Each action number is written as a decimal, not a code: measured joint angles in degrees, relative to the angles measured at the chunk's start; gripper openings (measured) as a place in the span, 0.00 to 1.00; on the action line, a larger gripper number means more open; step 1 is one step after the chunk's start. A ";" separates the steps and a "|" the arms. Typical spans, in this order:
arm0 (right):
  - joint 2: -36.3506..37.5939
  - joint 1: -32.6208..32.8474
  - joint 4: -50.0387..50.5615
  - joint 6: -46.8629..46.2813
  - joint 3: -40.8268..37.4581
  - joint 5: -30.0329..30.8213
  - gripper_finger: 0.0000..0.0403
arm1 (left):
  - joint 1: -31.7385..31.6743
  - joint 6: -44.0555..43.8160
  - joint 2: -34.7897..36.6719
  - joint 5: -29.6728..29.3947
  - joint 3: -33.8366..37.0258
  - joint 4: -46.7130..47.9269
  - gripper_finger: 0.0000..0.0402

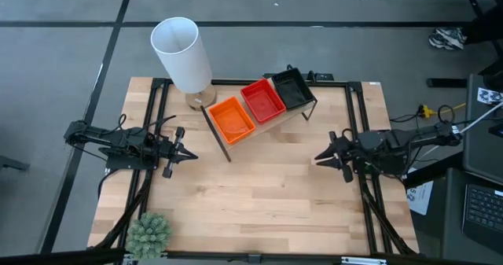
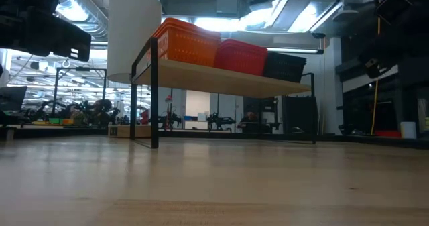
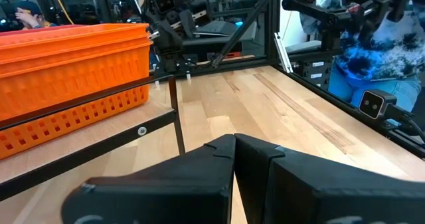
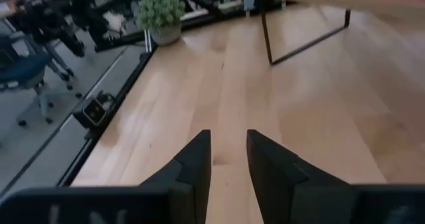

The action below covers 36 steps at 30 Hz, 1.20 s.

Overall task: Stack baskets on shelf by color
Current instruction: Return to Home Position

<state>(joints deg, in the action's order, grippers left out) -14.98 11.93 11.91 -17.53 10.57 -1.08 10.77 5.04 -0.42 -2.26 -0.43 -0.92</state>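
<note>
The shelf [image 1: 274, 121], a light wood board on black rods, stands slanted at the table's far middle. Three basket stacks rest side by side on its board: orange [image 1: 232, 117] on the left, red [image 1: 262, 100] in the middle, black [image 1: 291, 88] on the right. The low view shows orange [image 2: 188, 41], red [image 2: 240, 57] and black [image 2: 285, 66] on the board [image 2: 221, 78]. My left gripper [image 1: 189, 155] hovers near the table's left, shut and empty [image 3: 234, 145], with the orange stack [image 3: 66, 58] close by. My right gripper [image 1: 318, 159] hovers near the table's right, a narrow gap between its fingers [image 4: 229, 144], holding nothing.
A tall white cylinder [image 1: 181, 53] stands on a wooden base left of the shelf at the far edge. A green spiky plant [image 1: 149, 232] sits at the near left corner, and shows in the right wrist view [image 4: 161, 11]. Bare tabletop [image 1: 259, 194] lies between the grippers and the near edge.
</note>
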 joint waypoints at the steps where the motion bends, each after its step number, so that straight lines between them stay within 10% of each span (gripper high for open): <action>1: 0.73 -0.31 -0.01 -0.01 -0.01 0.00 0.24 | 0.01 0.00 0.00 0.00 0.01 0.01 0.00; 36: 14.87 -2.84 6.39 0.00 -4.63 -0.01 0.24 | 0.01 0.02 -0.01 0.00 0.01 0.01 0.00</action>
<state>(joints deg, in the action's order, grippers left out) -0.11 9.09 18.30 -17.53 5.94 -1.10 10.78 5.06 -0.43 -2.26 -0.43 -0.91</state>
